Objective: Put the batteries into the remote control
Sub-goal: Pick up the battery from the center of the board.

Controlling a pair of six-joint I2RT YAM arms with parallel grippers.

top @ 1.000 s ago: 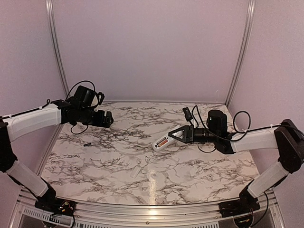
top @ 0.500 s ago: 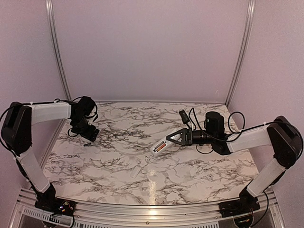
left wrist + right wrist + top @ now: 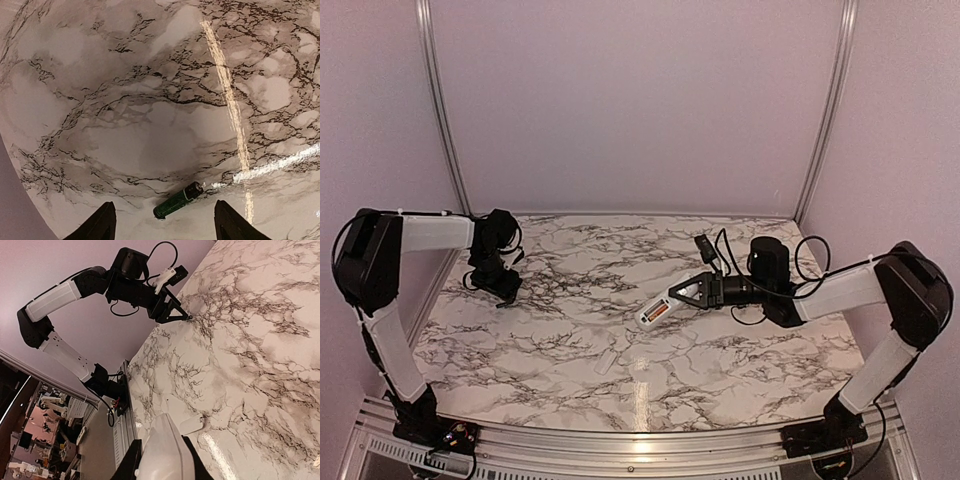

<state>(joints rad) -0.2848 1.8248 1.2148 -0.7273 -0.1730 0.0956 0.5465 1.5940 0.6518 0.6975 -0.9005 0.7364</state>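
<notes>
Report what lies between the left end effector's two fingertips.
A dark green battery, lying on the marble table roughly midway between them; the left wrist view shows it.

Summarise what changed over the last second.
The left gripper dropped from mid-air to straddle the small dark green cylindrical battery, jaws open, not gripping. The right gripper, shut on the slim white plastic remote control, drifted slightly towards the near edge. The flat white cover plate stayed put.

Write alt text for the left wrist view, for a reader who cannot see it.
A small dark green battery lies on its side, at a slant, on the marble table. It sits between the tips of the left gripper, whose two black fingers stand apart on either side without touching it.
</notes>
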